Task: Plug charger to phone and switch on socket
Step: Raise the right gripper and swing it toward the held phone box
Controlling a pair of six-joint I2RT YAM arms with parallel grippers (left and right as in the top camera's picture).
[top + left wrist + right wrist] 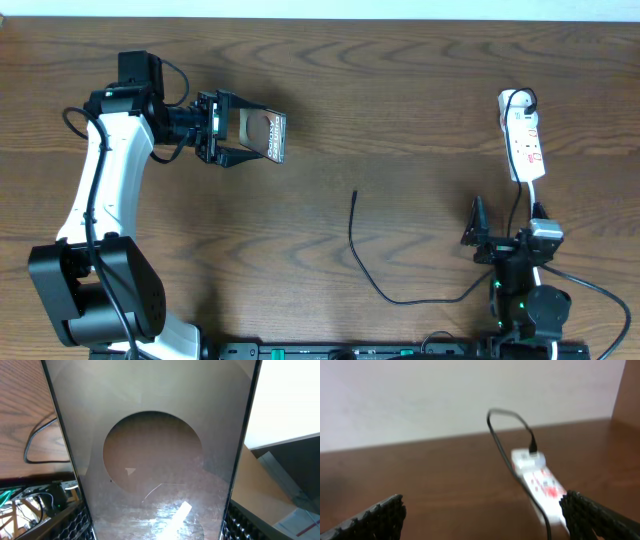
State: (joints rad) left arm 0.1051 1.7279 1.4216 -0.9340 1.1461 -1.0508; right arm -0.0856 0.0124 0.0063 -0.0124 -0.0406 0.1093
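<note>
My left gripper [230, 128] is shut on the phone [265, 135], a dark slab with a brownish oval, and holds it off the table at the upper left. In the left wrist view the phone [152, 450] fills the space between my fingers [157, 526]. The charger's black cable [372, 280] lies on the table, its free tip [354, 195] near the middle and apart from the phone. Its plug [522, 100] sits in the far end of the white socket strip [524, 140]. My right gripper [508, 222] is open and empty just below the strip. The right wrist view shows the strip [540, 485] and plug [532, 450] ahead of my open fingers [482, 515].
The wooden table [400, 100] ends at a pale wall at the back. The cable loops past my right arm's base [530, 300]. A stretch of cable [40, 445] shows left of the phone in the left wrist view.
</note>
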